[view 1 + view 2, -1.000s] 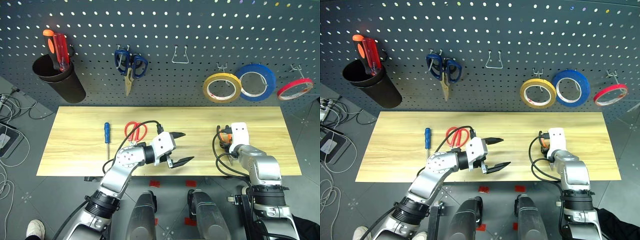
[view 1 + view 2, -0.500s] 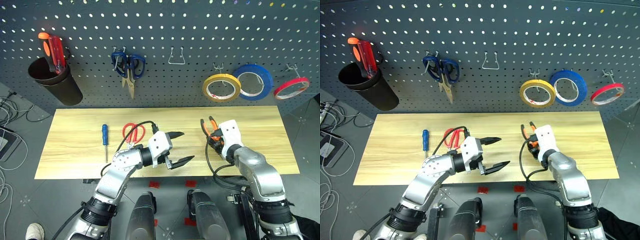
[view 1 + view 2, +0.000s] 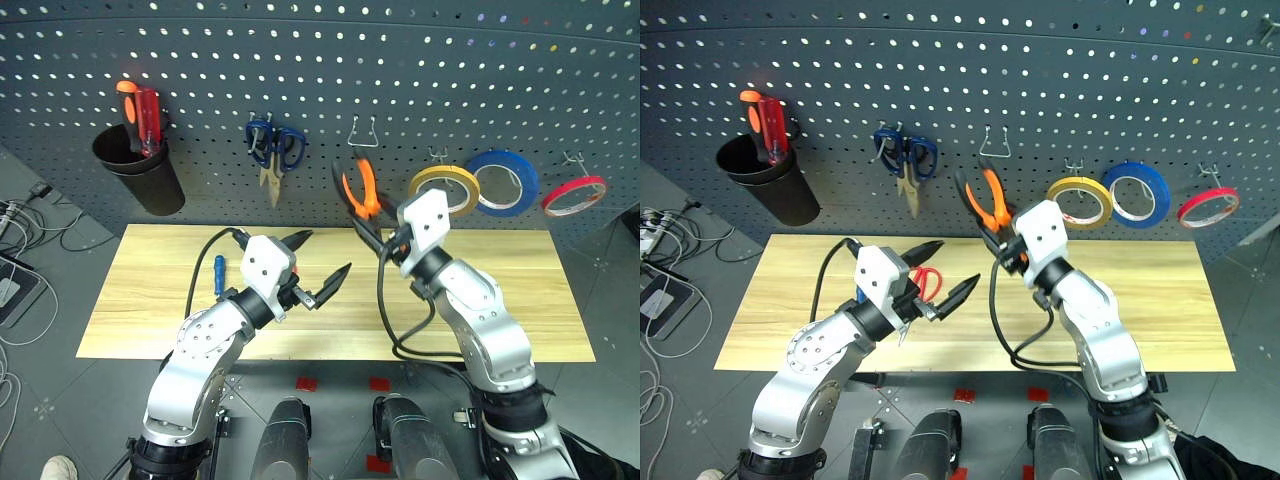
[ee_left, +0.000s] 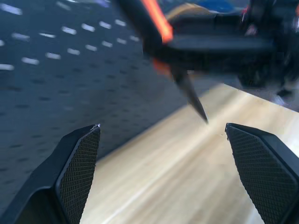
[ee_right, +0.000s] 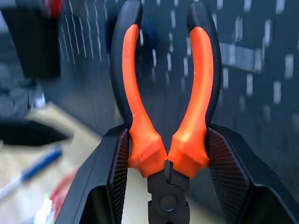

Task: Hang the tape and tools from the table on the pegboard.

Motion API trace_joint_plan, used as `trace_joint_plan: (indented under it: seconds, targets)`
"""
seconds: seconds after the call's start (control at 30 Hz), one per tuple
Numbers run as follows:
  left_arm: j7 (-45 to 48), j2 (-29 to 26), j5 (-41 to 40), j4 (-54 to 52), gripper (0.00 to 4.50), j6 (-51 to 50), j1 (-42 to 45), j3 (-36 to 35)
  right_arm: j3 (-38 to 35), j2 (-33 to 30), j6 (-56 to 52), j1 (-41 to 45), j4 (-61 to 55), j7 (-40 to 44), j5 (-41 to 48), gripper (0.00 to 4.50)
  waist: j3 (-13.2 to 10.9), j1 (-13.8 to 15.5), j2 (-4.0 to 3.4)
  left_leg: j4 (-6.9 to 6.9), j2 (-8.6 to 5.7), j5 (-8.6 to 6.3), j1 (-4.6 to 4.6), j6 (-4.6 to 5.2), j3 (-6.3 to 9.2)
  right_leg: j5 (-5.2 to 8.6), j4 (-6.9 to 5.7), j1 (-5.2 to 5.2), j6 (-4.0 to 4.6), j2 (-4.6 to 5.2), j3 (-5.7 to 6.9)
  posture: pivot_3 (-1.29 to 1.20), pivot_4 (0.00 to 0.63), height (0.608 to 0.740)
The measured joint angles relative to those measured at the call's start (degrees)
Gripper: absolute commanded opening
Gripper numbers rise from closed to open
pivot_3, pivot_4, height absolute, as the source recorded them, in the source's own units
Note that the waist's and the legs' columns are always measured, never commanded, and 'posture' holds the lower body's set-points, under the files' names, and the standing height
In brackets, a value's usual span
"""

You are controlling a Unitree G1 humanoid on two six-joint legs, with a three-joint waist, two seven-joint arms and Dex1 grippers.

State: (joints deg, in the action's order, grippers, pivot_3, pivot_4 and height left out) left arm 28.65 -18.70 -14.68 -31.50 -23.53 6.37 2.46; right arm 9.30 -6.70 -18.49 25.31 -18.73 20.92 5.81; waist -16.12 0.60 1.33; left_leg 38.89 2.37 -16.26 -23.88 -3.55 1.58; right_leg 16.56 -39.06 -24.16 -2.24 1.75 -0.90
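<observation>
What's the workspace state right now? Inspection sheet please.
Surface: pale wood plank table, bare on its right half.
Job's things: orange-and-black pliers lifted before the dark grey pegboard; red-handled scissors and blue-handled screwdriver on table; tan-yellow tape roll hung.
Clutter: blue-handled scissors, blue tape roll, red ring, black cup.
Grippers: left claw open; right claw shut on pliers.
Cables: black arm cable.
Surroundings: floor cables.

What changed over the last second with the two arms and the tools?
The right gripper lifted the pliers off the table toward the empty hook on the pegboard. The left gripper rose slightly, fingers open, holding nothing. The red scissors and screwdriver stayed put.
</observation>
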Motion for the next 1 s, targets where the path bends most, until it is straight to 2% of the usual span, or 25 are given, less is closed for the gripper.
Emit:
trace_joint_plan:
  seconds: [0.3,0.47,0.83,1.0]
  targets:
    - [-8.64,3.43,1.02,-0.66,4.5,-0.87,4.15,-1.13,-3.05,6.05,18.29,16.41,18.23,-6.28,-2.42,2.15,0.8,2.49,0.14,0.03,0.02,0.06,0.02,-0.1,-0.05,-0.07,-0.05,-0.02,0.1,-0.03,0.03,0.23,0.179,0.74]
    - [-11.02,5.58,2.61,4.65,4.5,0.73,11.48,-0.56,-5.47,6.27,28.94,25.29,30.59,-11.52,-5.24,2.15,0.87,3.45,0.14,0.02,0.04,0.15,0.03,-0.25,-0.07,-0.16,-0.05,-0.03,0.2,-0.1,0.04,0.23,0.19,0.74]
    - [-9.55,6.44,3.56,16.4,4.5,6.23,20.42,-0.04,-8.24,6.03,39.62,31.95,46.26,-18.1,-7.03,2.15,0.88,3.72,0.15,0.0,0.18,0.15,0.02,-0.25,-0.15,-0.17,-0.1,-0.12,0.22,-0.22,0.0,0.21,0.21,0.74]
    - [-8.88,6.63,3.57,16.88,4.5,7.0,21.44,0.7,-8.24,6.43,41.04,32.03,50.45,-19.68,-7.18,2.15,0.88,3.69,0.14,0.0,0.2,0.15,0.01,-0.25,-0.16,-0.17,-0.1,-0.12,0.22,-0.23,-0.02,0.21,0.215,0.74]
